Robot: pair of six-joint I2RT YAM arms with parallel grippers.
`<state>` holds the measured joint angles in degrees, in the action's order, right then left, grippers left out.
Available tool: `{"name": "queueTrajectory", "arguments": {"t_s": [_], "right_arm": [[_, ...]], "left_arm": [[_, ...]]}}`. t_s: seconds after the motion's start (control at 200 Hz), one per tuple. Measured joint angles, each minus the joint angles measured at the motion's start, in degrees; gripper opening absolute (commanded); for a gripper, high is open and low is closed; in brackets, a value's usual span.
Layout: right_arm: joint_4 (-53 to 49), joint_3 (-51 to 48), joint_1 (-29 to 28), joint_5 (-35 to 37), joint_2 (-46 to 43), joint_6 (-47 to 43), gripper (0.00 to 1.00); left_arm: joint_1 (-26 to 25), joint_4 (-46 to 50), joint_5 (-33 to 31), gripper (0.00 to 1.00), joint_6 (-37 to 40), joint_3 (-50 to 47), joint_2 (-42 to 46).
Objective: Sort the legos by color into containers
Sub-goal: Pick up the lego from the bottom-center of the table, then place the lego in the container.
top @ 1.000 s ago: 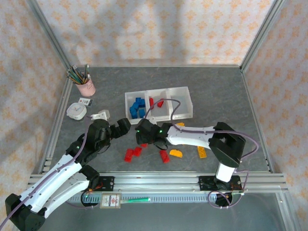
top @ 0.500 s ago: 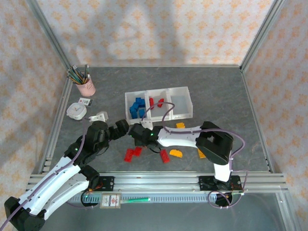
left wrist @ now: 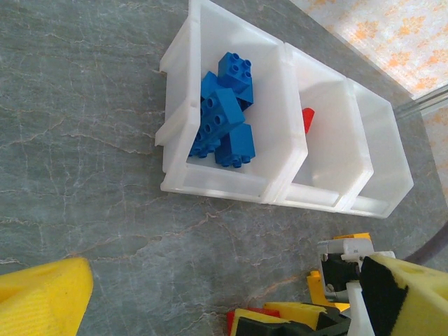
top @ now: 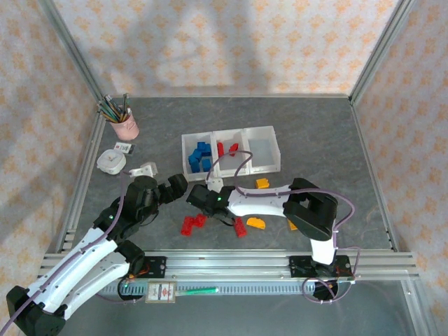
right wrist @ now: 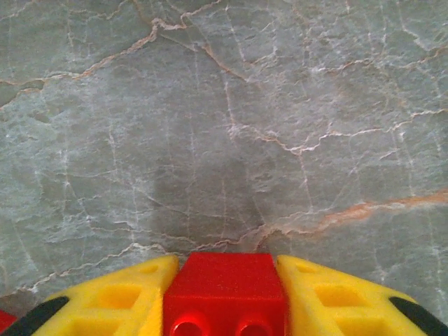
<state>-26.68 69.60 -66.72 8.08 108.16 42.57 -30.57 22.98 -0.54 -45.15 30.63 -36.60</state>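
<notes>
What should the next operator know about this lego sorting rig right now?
Right gripper: shut on a red lego.
Left gripper: open, holding nothing.
Containers: blue legos in the left bin, a few red ones in the middle bin.
To do: bin the held brick, then the loose red legos and orange-yellow legos on the table.

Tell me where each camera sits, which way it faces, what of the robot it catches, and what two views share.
Top external: above and behind the bases, looking down at the table; both arms, left hand, right hand.
Left wrist: low, facing the containers holding blue legos; own open fingers at the corners.
Right wrist: close over the table, facing down; own fingers clamp a red lego.
Shared: top and left wrist both show the containers with blue legos.
</notes>
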Motion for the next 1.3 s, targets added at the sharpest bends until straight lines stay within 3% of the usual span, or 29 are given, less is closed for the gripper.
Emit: {"name": "queueTrajectory", "arguments": {"t_s": [0.17, 0.445, 0.736, 0.941, 1.296], "right_arm": [[-0.52, 0.02, 0.0, 1.22, 0.0, -0.85, 0.28], [-3.56, 0.92, 1.66, 4.46, -4.28, -4.28, 0.28], [-1.64, 6.38, 16.96, 3.82, -10.14, -13.92, 0.28], [0.87, 16.41, 23.47, 1.14, -1.88, -20.26, 0.27], [1.57, 30.93, 28.15, -4.22, 15.04, -26.12, 0.27]], "left_arm": [[-0.02, -0.04, 0.07, 0.99, 0.0, 0.0, -0.55], [-0.02, -0.46, 0.09, 0.99, 0.66, 0.26, -2.54], [0.0, -3.32, 0.04, 0.99, 3.17, 4.22, -7.61], [0.48, -6.25, -0.02, 0.99, 4.13, 5.79, -11.5], [0.74, -7.87, -0.57, 0.99, 4.72, 6.73, -12.68]]}}
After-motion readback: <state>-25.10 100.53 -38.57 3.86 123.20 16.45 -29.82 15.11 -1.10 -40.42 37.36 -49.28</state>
